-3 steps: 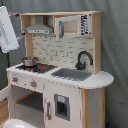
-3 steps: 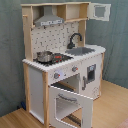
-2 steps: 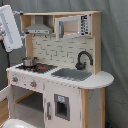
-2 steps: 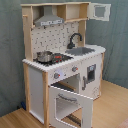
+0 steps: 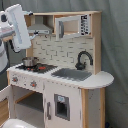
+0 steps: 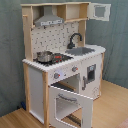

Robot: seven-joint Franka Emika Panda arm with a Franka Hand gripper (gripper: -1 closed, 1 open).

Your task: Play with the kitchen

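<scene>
The kitchen (image 5: 60, 75) (image 6: 65, 60) is a tall toy of pale wood and white panels, seen in both exterior views. It has a grey hood (image 5: 42, 25), a black faucet (image 5: 84, 59) over the sink (image 5: 72, 74), and a steel pot (image 5: 29, 62) on the stove. The oven door (image 6: 70, 102) hangs open towards the front, below the knobs (image 6: 56, 76). An upper cabinet door (image 6: 100, 11) stands open too. A white link of my arm (image 5: 17, 27) slants at the first exterior view's upper left, beside the hood. My gripper shows there too.
A grey curtain (image 5: 115, 45) hangs behind the kitchen. The wooden floor (image 6: 112, 107) spreads in front of it and to the second exterior view's right. A rounded white counter end (image 5: 100, 79) juts out at the first exterior view's right.
</scene>
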